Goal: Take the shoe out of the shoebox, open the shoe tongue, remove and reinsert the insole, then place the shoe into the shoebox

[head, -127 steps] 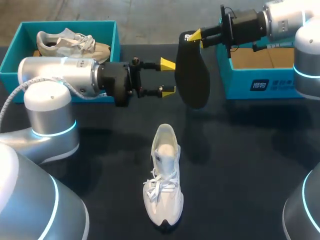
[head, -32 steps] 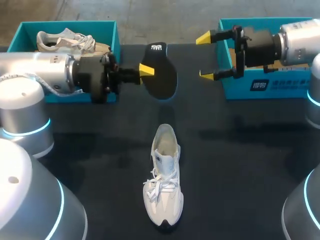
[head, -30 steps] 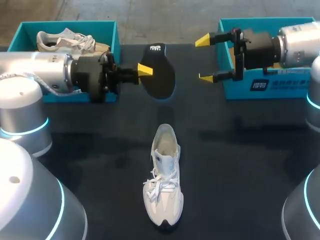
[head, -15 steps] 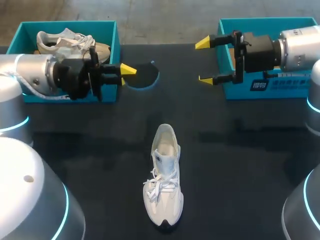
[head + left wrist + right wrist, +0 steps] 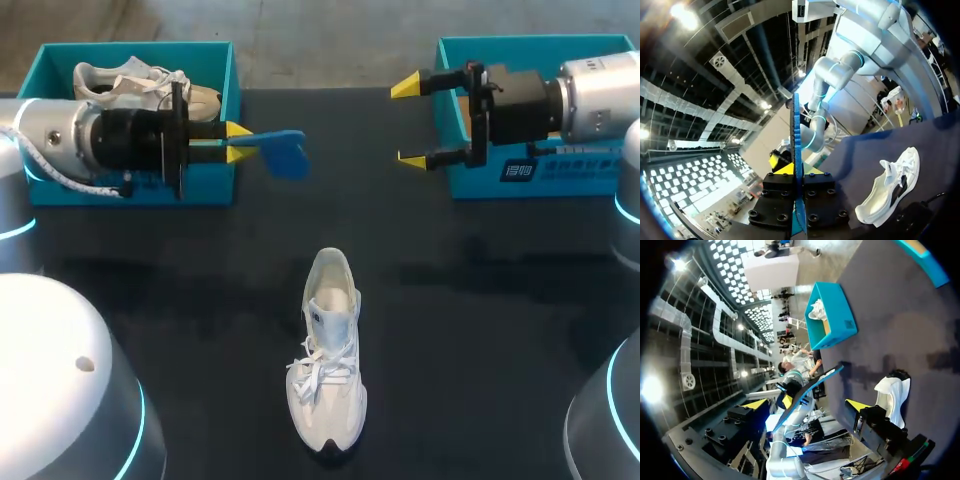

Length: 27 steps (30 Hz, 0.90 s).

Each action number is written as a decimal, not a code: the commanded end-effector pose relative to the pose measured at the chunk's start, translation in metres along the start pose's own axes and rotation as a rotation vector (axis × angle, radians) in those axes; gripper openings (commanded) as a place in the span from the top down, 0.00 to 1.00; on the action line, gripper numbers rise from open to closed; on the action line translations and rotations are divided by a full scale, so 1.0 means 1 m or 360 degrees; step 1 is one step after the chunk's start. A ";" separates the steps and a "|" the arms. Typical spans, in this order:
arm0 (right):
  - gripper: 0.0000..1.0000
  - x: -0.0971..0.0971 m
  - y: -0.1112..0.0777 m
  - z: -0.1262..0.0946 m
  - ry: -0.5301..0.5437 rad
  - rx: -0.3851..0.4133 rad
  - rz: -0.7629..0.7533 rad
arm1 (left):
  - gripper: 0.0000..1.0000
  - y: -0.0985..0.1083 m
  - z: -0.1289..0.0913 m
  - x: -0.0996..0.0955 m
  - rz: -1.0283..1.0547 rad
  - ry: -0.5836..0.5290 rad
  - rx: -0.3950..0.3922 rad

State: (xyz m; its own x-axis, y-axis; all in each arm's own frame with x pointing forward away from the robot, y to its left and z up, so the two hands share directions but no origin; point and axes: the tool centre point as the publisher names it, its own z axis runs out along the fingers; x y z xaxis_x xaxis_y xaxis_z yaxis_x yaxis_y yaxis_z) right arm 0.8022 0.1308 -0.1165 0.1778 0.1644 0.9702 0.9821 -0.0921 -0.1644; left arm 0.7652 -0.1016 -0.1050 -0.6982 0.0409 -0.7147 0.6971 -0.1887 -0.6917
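Observation:
A white lace-up shoe (image 5: 325, 365) lies on the black table, toe toward the near edge, tongue raised; it also shows in the wrist views (image 5: 890, 185) (image 5: 892, 392). My left gripper (image 5: 236, 142) is shut on one long edge of the insole (image 5: 280, 152), held above the table in front of the left box, blue underside showing. In the left wrist view the insole (image 5: 796, 130) stands edge-on between the fingers of the left gripper (image 5: 797, 172). My right gripper (image 5: 410, 123) hangs open and empty beside the right teal shoebox (image 5: 520, 170); its tips (image 5: 806, 405) are spread wide.
A second teal box (image 5: 220, 60) at the back left holds another pale shoe (image 5: 130, 85); it shows in the right wrist view too (image 5: 832, 315). The right box interior looks brown and bare where visible. Dark table lies all around the white shoe.
The right gripper let go of the insole after the left took it. The left arm has drawn back leftward and turned the insole from black face up to blue side showing.

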 end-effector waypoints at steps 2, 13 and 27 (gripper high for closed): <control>0.00 0.000 0.000 0.001 -0.0001 -0.0003 0.0000 | 1.00 0.005 -0.001 -0.004 0.0000 0.0019 0.0019; 0.00 0.000 0.000 0.001 -0.0001 -0.0003 0.0000 | 1.00 0.008 -0.004 -0.010 -0.0530 -0.0223 0.0068; 0.00 0.000 0.000 0.001 -0.0001 -0.0003 0.0000 | 1.00 0.003 -0.004 -0.025 -0.1241 -0.0384 0.0051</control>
State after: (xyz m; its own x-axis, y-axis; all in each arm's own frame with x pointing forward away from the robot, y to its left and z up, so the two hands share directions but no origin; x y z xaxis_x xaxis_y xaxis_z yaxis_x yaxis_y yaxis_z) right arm 0.8020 0.1308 -0.1165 0.1772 0.1645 0.9703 0.9822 -0.0919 -0.1638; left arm 0.7908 -0.0971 -0.0959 -0.9825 -0.0305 -0.1837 0.1857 -0.2345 -0.9542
